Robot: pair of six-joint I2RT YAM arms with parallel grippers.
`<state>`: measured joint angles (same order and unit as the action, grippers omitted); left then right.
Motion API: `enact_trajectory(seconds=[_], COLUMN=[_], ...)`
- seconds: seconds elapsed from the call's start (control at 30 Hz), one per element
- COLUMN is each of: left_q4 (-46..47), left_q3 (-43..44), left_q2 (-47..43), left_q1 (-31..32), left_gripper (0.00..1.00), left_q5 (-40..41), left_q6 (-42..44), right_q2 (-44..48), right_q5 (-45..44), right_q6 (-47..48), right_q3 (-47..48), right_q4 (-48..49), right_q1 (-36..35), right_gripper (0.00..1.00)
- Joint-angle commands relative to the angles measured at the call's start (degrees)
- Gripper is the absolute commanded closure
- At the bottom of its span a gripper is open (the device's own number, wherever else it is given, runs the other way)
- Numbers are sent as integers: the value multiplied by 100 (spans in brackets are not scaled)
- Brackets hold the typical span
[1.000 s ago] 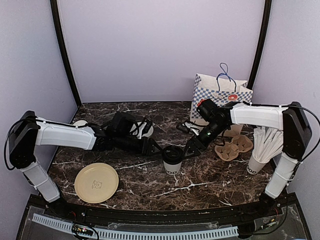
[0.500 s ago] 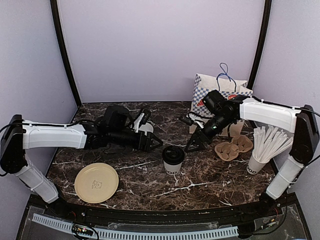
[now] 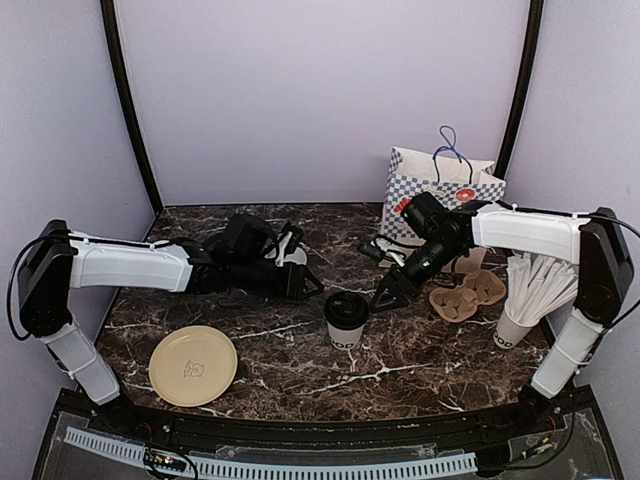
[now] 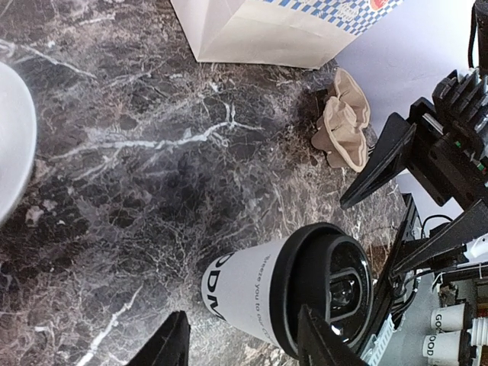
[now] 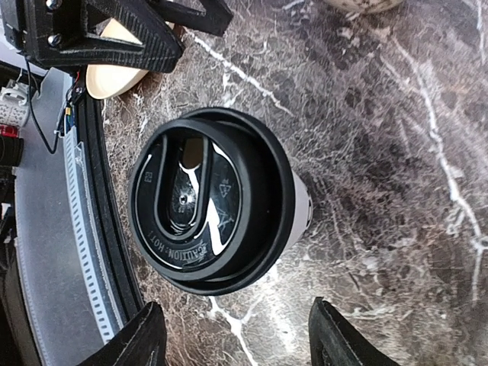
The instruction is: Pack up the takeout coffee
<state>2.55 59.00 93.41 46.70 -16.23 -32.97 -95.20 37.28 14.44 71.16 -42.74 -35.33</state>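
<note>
Marbled dark surface (image 3: 420, 375): lidded cup (image 3: 346, 318) stands unpacked at centre, bag (image 3: 440, 185) waits far right; left tool (image 3: 306, 284) and right tool (image 3: 386, 297) both spread, empty.

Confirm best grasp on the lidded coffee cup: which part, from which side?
Grip the white paper wall of the lidded cup just below its black lid, coming in level from the right, where the right end effector sits open. The cup stands upright; the wider lid rim should stop it slipping down.
</note>
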Motion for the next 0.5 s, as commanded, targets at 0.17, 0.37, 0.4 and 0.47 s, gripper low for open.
enact_trajectory(seconds=[0.17, 0.37, 0.4, 0.47], left_q4=[1007, 1034, 1023, 992], left_q3=[-104, -86, -93, -116], left_q2=[453, 612, 627, 627], left_q1=[-78, -73, -73, -75], left_gripper=[50, 54, 55, 55], left_q5=[-830, -900, -897, -862], left_q6=[-748, -837, -840, -856], right_q2=[-211, -274, -281, -324], right_q5=[469, 428, 433, 438], right_q6=[-142, -147, -149, -155], right_q3=[-124, -172, -179, -173], right_q4=[107, 158, 155, 177], right_q1=[30, 34, 35, 34], right_gripper=[32, 32, 32, 32])
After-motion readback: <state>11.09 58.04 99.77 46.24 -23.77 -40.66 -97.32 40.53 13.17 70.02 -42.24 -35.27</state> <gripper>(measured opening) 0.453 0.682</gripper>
